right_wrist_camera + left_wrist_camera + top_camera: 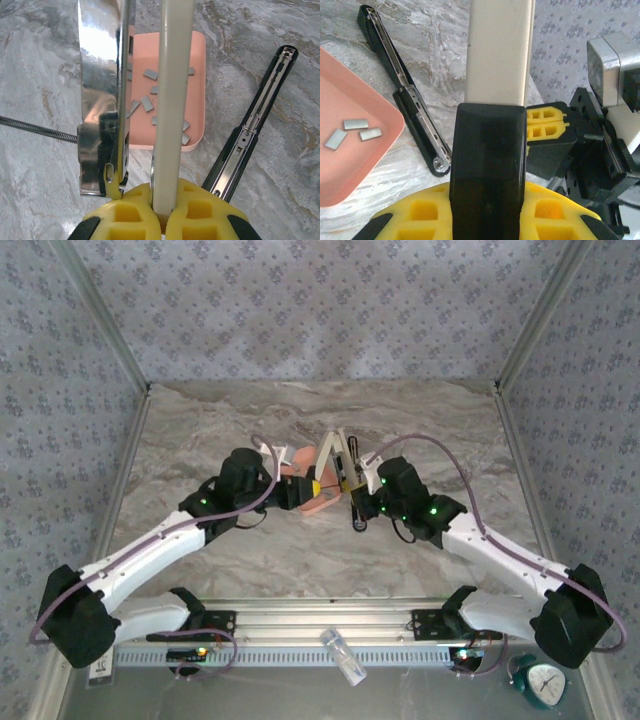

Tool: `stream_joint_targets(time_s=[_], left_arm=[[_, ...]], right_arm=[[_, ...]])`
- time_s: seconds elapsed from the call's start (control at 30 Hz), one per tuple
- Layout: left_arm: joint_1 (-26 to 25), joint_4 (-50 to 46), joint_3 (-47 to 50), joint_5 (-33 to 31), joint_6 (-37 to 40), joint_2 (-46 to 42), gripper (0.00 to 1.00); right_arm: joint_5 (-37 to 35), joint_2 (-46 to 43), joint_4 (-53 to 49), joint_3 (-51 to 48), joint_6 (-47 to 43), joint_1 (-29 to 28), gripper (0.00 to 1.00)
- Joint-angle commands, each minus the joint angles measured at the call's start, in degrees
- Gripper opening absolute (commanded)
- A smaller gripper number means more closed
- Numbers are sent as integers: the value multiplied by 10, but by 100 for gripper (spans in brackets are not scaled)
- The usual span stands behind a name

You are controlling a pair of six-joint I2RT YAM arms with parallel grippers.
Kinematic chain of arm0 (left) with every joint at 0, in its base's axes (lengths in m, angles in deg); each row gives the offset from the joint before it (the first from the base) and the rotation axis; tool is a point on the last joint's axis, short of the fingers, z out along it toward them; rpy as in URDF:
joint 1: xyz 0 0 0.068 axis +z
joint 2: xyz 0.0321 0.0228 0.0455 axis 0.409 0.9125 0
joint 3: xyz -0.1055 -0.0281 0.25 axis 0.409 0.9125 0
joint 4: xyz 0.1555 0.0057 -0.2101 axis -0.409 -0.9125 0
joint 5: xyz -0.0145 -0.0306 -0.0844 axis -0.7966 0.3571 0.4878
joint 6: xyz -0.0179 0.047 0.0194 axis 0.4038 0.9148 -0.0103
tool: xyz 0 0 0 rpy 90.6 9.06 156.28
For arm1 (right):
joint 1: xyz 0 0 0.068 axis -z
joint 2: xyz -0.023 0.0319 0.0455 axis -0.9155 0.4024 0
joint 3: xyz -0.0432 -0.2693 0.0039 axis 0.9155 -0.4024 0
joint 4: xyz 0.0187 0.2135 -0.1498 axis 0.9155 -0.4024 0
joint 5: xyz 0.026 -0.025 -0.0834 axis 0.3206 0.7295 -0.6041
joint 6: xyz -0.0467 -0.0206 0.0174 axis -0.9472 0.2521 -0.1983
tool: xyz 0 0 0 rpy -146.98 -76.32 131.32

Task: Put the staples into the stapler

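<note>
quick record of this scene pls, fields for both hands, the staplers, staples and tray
left hand: shut on the black end of the cream stapler
right hand: shut on the cream stapler
cream stapler: held up between both hands, above the table
black stapler: lying opened flat on the table, beside the tray
staples: loose strips in the tray
tray: salmon, on the marble table

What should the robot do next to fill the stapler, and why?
Probably the left gripper should let go of the cream lid and reach for the staples in the salmon tray. The right gripper clamps the stapler's other arm, and the black rail lies open beside the tray.
</note>
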Motion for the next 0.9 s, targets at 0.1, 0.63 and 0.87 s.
stream_joint_targets(time_s=[0.1, 0.63, 0.87], left_arm=[[79, -82, -81, -50, 90, -31, 5], [157, -187, -156, 54, 149, 6, 5], [235, -401, -287, 112, 302, 71, 4]], right_arm=[[30, 9, -135, 8, -49, -4, 0], [-25, 29, -146, 8, -54, -18, 0], [-65, 22, -187, 14, -100, -49, 0]])
